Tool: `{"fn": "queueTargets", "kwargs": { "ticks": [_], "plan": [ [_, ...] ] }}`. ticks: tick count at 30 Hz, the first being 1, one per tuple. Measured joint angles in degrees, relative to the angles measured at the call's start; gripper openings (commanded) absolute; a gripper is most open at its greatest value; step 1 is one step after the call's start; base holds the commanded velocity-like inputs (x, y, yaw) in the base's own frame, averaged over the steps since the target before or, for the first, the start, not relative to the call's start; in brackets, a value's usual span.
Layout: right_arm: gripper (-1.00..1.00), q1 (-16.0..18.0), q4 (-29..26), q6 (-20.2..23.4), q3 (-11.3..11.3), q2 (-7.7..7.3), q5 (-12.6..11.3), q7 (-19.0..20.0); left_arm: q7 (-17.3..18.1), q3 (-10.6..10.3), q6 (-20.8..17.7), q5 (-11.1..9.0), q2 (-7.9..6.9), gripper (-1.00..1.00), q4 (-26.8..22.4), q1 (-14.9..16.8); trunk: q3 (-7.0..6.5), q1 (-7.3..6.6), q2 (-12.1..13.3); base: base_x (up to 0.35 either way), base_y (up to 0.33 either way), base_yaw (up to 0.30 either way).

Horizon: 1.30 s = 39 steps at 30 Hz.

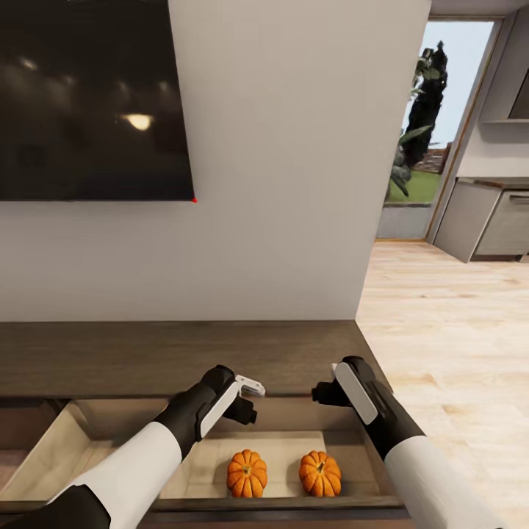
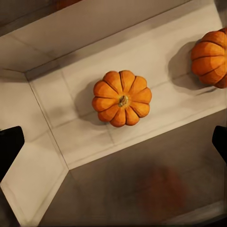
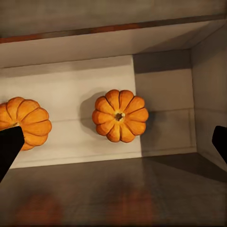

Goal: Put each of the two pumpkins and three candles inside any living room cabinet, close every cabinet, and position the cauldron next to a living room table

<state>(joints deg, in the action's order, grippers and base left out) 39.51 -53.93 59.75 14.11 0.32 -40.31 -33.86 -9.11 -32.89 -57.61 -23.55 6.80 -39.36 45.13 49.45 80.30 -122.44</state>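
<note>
Pumpkins: two, the left pumpkin (image 1: 247, 474) and the right pumpkin (image 1: 320, 474), both in the open drawer
Open drawers: one (image 1: 44, 455)
Cabinets: at least three
Robot arms: two
Wall screens: one (image 1: 92, 99)

Head view bright, even; daylight through doorway (image 1: 441, 132) at right. Dark wall screen (image 1: 92, 99) carries soft lamp reflections (one warm glare spot). Pumpkins (image 2: 122, 98) cast soft shadows on pale drawer floor (image 3: 71, 99). Wrist views dimmer, warm; near drawer front (image 2: 156, 184) blurred, faint orange reflections.
</note>
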Motion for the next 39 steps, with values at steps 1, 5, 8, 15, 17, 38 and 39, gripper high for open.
{"fn": "queueTargets", "kwargs": {
  "ticks": [1, 5, 8, 15, 17, 38, 39],
  "plan": [
    [1.00, 0.0, 0.0, 0.0, 0.0, 0.20, 0.0, 0.0, 0.0, 0.0, 0.0, 0.0, 0.00, 1.00, -0.1, 0.0, -0.18, -0.22, 0.4, 0.000, 0.000, 0.000],
    [1.00, 0.0, -0.1, -0.1, 0.1, 0.73, 0.0, -0.1, 0.0, 0.0, -0.3, -0.1, 0.00, 1.00, -0.4, 0.0, -0.90, -1.10, 2.0, 0.000, 0.000, 0.000],
    [1.00, 0.0, -0.1, 0.0, 0.0, 0.96, 0.0, -0.1, 0.0, 0.0, -1.1, -0.1, 0.00, 1.00, -0.5, 0.0, -1.44, -1.76, 3.2, 0.000, 0.000, 0.000],
    [1.00, 0.0, -0.2, -0.1, 0.0, 1.01, 0.0, -0.1, 0.0, 0.0, -1.8, -0.1, 0.00, 1.00, -0.5, 0.0, -2.69, -3.30, 6.0, 0.000, 0.000, 0.000],
    [1.00, 0.0, -0.2, -0.1, 0.0, 1.01, 0.0, 0.0, 0.0, -0.1, -1.8, -0.1, 0.00, 1.00, -0.6, 0.0, -3.05, -3.73, 6.8, 0.000, 0.000, 0.000],
    [1.00, 0.0, -0.2, -0.3, -0.1, 0.92, 0.0, 0.0, 0.0, 0.0, -1.9, -0.1, 0.01, 1.00, -0.6, 0.0, -6.82, -8.34, 15.2, -0.007, 0.000, -0.047],
    [1.00, 0.0, -0.2, -0.3, -0.1, 0.93, 0.0, 0.0, 0.0, 0.0, -1.9, -0.1, 0.03, 1.00, -0.6, 0.0, -7.00, -8.56, 15.6, -0.155, 0.000, -0.244]
  ]
}}
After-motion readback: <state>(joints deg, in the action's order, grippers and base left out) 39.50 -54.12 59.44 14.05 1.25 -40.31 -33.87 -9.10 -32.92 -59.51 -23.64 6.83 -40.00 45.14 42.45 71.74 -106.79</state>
